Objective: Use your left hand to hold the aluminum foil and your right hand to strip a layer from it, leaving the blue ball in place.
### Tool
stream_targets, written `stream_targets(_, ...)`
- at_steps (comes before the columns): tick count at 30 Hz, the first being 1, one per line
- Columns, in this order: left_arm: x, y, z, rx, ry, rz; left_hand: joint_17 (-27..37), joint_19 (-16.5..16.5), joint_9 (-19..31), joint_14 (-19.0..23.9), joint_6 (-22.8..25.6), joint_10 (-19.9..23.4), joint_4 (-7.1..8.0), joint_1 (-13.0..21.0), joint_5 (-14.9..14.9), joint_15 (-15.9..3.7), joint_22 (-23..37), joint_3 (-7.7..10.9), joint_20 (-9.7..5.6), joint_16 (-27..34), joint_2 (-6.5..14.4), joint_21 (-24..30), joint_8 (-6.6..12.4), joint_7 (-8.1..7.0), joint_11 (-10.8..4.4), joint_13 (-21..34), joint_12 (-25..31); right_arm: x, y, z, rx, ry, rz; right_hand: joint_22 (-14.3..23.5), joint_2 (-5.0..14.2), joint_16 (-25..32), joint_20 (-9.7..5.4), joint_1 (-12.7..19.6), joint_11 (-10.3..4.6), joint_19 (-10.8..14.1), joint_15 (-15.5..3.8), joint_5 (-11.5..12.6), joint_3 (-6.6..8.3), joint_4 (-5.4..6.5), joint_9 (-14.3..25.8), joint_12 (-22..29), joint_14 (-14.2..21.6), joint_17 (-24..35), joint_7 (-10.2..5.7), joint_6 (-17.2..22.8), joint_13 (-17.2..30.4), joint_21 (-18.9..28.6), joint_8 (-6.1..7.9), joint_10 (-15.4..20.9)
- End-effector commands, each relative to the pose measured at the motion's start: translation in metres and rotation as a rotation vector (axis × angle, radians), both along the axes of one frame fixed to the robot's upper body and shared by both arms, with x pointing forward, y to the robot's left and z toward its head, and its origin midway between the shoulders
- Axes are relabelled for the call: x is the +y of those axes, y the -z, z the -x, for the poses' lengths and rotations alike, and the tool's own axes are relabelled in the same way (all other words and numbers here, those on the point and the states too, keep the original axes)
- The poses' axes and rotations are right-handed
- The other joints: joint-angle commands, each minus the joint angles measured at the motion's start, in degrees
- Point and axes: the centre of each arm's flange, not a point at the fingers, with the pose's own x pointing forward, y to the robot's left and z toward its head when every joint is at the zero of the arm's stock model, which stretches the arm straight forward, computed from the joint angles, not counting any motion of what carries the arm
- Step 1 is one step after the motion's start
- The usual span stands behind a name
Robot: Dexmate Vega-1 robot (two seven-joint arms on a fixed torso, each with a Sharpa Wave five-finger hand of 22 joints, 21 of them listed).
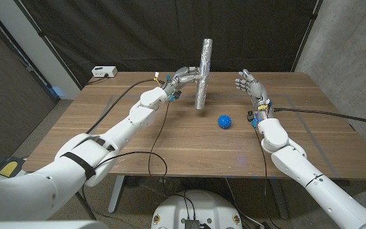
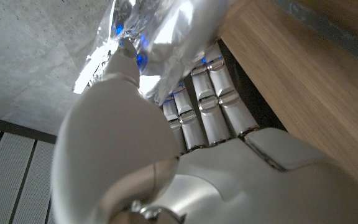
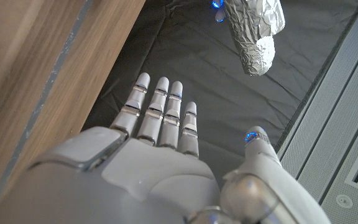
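A crumpled roll of aluminum foil is held upright above the table near its far middle. My left hand grips it around its middle from the left side; in the left wrist view the fingers wrap the foil. My right hand is raised to the right of the roll, a clear gap away, fingers spread and holding nothing. The right wrist view shows that hand open with the foil's end beyond its fingertips. A spiky blue ball lies on the table in front of the roll.
A white box with a cable sits at the table's far left corner. Black cables run along both arms across the wood. A dark curtain hangs behind the table, with a concrete wall on the right.
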Motion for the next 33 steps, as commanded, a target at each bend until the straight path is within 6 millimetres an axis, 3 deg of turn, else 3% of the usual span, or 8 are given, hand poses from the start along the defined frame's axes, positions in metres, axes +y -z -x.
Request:
stream_targets(1, -0.01, 0.013, -0.009, 0.042, 0.035, 0.186, -0.16, -0.22, 0.04, 7.93, 13.07, 7.71, 1.06, 3.69, 0.14, -11.34, -0.26, 1.74, -2.55, -0.56, 5.24, 0.27, -0.05, -0.24, -8.08, 3.94, 1.84, 0.025, -0.015, 0.022, 0.005, 0.174, 0.098, 0.25, 0.01, 0.62, 0.02, 1.15, -0.19, 1.07, -0.39, -0.32, 0.06, -0.61, 0.11, 0.28, 1.0, 0.24, 0.15, 0.79, 0.39, 0.47, 0.63, 0.64)
stream_targets(15, -0.027, 0.022, -0.017, 0.118, 0.085, 0.262, -0.91, -0.13, -0.24, 8.5, 12.99, 7.58, 1.13, 3.4, 0.16, -11.37, -0.93, 2.19, -2.83, -1.91, 5.17, 0.65, -0.35, -0.43, -8.3, 3.62, 1.74, 0.052, -0.026, 0.045, 0.041, 0.429, 0.143, 0.34, -1.32, -0.14, -0.06, 5.58, -1.6, 0.77, -1.44, 0.36, 0.47, -2.3, 0.23, -0.11, -0.03, 0.3, -0.27, 1.19, 0.53, 0.29, 0.86, -0.45)
stream_targets(24, -0.041, 0.028, -0.026, 0.265, 0.171, 0.315, -1.48, -0.18, -0.31, 8.48, 12.68, 7.09, 1.19, 3.19, 0.17, -11.36, -1.21, 2.47, -2.92, -2.96, 5.12, 0.82, -0.55, -0.59, -8.26, 3.48, 1.53, 0.073, -0.04, 0.059, 0.041, 0.586, 0.222, 0.42, -0.69, -0.38, -0.59, 7.74, -1.96, 0.24, -1.7, 0.56, 0.98, -2.31, 0.27, -0.18, -0.62, 0.41, -0.5, 1.4, 0.55, 0.1, 0.88, -0.65)
stream_targets(33, -0.045, 0.027, -0.025, 0.273, 0.183, 0.323, -1.8, -0.5, -0.12, 8.59, 12.66, 7.09, 1.24, 2.99, 0.17, -11.36, -1.41, 2.84, -3.12, -3.86, 5.14, 0.9, -0.5, -0.66, -8.44, 3.13, 1.4, 0.094, -0.061, 0.068, 0.01, 0.693, 0.33, 0.51, -1.31, -0.53, -1.02, 9.09, -2.59, 0.06, -2.22, 0.65, 0.82, -2.37, 0.29, -0.46, -0.98, 0.46, -0.74, 1.61, 0.57, 0.08, 0.92, -1.41)
